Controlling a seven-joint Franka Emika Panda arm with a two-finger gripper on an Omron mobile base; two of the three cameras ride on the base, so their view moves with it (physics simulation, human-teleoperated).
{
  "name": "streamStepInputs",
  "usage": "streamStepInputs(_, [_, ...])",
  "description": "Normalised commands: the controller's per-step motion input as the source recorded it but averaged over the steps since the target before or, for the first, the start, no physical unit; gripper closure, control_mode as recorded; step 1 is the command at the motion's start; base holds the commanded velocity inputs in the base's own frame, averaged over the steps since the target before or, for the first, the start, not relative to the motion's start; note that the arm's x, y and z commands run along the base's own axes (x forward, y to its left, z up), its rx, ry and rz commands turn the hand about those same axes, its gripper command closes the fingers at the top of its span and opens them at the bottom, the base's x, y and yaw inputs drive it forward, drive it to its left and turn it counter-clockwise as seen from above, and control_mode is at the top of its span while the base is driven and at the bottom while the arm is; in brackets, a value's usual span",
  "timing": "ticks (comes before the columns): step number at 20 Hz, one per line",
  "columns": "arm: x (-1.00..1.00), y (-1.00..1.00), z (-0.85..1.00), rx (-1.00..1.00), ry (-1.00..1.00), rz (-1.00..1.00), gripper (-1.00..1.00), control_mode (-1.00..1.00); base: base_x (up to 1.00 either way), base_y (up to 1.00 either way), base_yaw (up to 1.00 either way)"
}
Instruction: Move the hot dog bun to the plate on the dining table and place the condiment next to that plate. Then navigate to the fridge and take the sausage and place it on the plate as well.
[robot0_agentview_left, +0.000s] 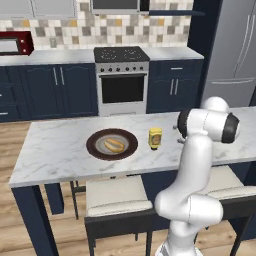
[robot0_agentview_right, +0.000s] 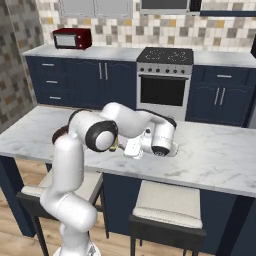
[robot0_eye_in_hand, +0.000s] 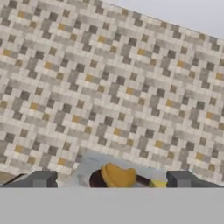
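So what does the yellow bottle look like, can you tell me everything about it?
The condiment is a small squat yellow squeeze bottle with an orange-red label on its front, and it looks like plastic. It stands upright on the dining table, just to the right of the plate in the left base view, close to its dark rim but apart from it. Only the marble top under it touches it.

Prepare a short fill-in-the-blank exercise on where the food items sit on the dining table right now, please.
1. The hot dog bun lies on the ____.
2. The condiment stands ____ on the dining table.
3. In the left base view, the condiment is to the ____ of the plate.
4. The gripper's fingers stand ____, holding nothing.

Missing words: plate; upright; right; open
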Motion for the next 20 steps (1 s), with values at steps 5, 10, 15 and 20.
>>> streamStepInputs(5, [-0.73, 0.0, 0.56, 0.0, -0.18, -0.04, -1.0, -1.0, 0.0, 0.0, 0.0])
streamStepInputs(10, [-0.69, 0.07, 0.52, -0.01, -0.14, -0.03, -1.0, -1.0, 0.0, 0.0, 0.0])
streamStepInputs(15, [-0.53, 0.19, 0.37, -0.06, -0.03, -0.09, -1.0, -1.0, 0.0, 0.0, 0.0])
streamStepInputs(20, [-0.61, 0.87, 0.03, -0.18, -0.02, -0.04, -1.0, -1.0, 0.0, 0.0, 0.0])
